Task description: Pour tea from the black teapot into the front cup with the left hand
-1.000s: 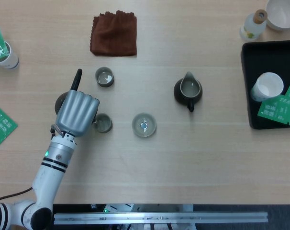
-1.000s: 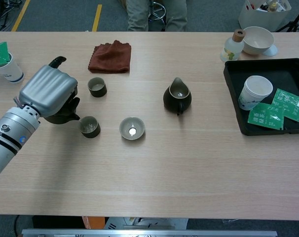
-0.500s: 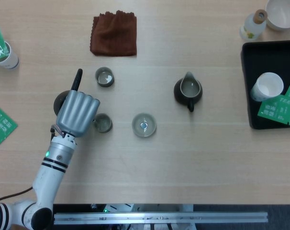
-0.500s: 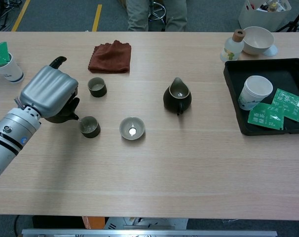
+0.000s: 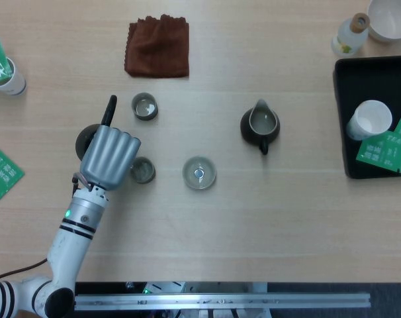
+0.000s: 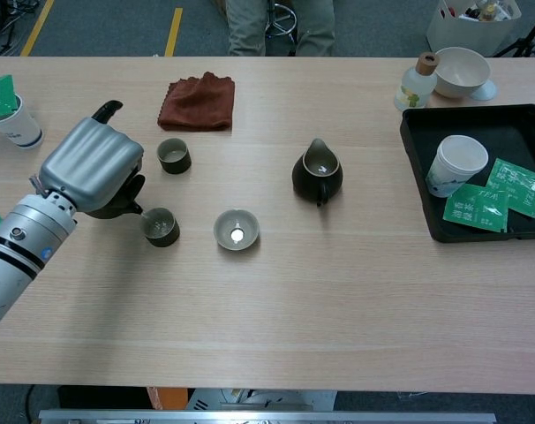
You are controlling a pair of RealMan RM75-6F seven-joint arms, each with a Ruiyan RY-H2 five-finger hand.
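My left hand (image 5: 108, 157) (image 6: 91, 165) grips the black teapot (image 5: 88, 137) (image 6: 117, 205), which is mostly hidden under it. A black finger (image 5: 108, 109) (image 6: 106, 109) sticks out behind the hand. The pot is tilted, and its spout (image 6: 136, 211) hangs just over the rim of the front cup (image 5: 143, 170) (image 6: 160, 227). A second small cup (image 5: 144, 106) (image 6: 174, 155) stands further back. My right hand shows in neither view.
A small grey cup stands right of the front cup. A dark pitcher (image 5: 259, 126) (image 6: 317, 173) stands mid-table, a brown cloth (image 5: 158, 47) at the back. A black tray (image 6: 523, 137) with a paper cup (image 6: 454, 164) and green packets sits right.
My left hand with the teapot has barely moved, with the spout still over the front cup's rim.
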